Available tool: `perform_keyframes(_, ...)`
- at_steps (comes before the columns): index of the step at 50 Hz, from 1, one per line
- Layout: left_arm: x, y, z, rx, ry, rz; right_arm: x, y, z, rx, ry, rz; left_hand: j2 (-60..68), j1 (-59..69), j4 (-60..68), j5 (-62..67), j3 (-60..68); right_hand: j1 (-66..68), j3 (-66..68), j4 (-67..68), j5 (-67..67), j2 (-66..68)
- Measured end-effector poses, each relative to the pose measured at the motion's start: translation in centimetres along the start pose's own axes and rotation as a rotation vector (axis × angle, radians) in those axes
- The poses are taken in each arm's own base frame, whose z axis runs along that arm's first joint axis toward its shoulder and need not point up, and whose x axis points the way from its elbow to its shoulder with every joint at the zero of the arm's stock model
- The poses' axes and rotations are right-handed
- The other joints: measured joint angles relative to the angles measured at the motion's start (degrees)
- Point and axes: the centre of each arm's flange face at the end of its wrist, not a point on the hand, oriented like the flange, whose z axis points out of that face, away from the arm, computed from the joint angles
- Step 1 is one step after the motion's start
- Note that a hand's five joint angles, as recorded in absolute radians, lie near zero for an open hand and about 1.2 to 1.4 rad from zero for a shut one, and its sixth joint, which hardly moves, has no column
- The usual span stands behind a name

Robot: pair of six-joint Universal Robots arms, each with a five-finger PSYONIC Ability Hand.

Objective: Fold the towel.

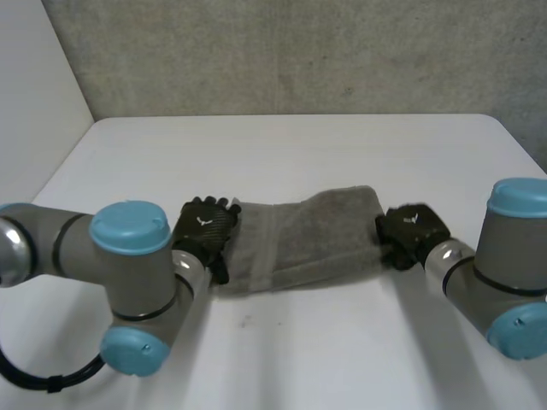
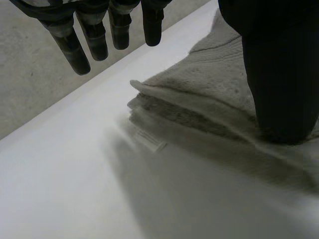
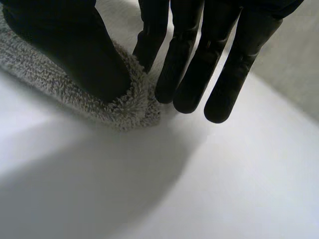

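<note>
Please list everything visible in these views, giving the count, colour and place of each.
towel: one, grey, folded, lying on the table between the two hands
table: one, white, under the towel
wall: one, grey, behind the table's far edge
left hand: one, black, at the towel's left end, thumb on the cloth, fingers straight above the table
right hand: one, black, at the towel's right end, thumb on a corner, fingers straight beside the edge
arms: two, grey with light-blue caps, left arm and right arm at the near side
</note>
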Motion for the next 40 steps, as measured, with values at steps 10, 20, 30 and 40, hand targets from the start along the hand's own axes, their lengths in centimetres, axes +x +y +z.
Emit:
perform_keyframes(10, -1.9, -2.6, -4.6, 0.058, -0.032, -0.027, -3.5, -10.4, -0.5, 0.338, -0.019, -0.201, 0.0, 0.0, 0.0, 0.0, 0.0, 1.2, 0.0, 0.0, 2.2, 0.0)
perform_keyframes(20, -4.4, -3.6, -7.5, 0.095, -0.104, -0.05, -16.3, -9.9, -1.9, 0.413, -0.335, -0.343, 0.0, 0.0, 0.0, 0.0, 0.0, 1.6, 0.0, 0.1, 2.5, 0.0)
perform_keyframes(30, -6.0, -3.9, -7.6, 0.108, -0.148, -0.06, -19.7, -7.1, -2.5, 0.368, -0.443, -0.376, 0.0, 0.0, -0.1, 0.0, 0.0, -0.5, -3.1, -3.3, 0.0, -2.7)
perform_keyframes(40, -5.3, -7.2, -5.5, 0.241, -0.126, -0.128, -9.9, -13.0, -1.7, 0.387, -0.318, 0.224, 0.0, 0.0, -0.1, 0.0, 0.0, -40.4, -55.7, -55.1, -50.9, -54.4)
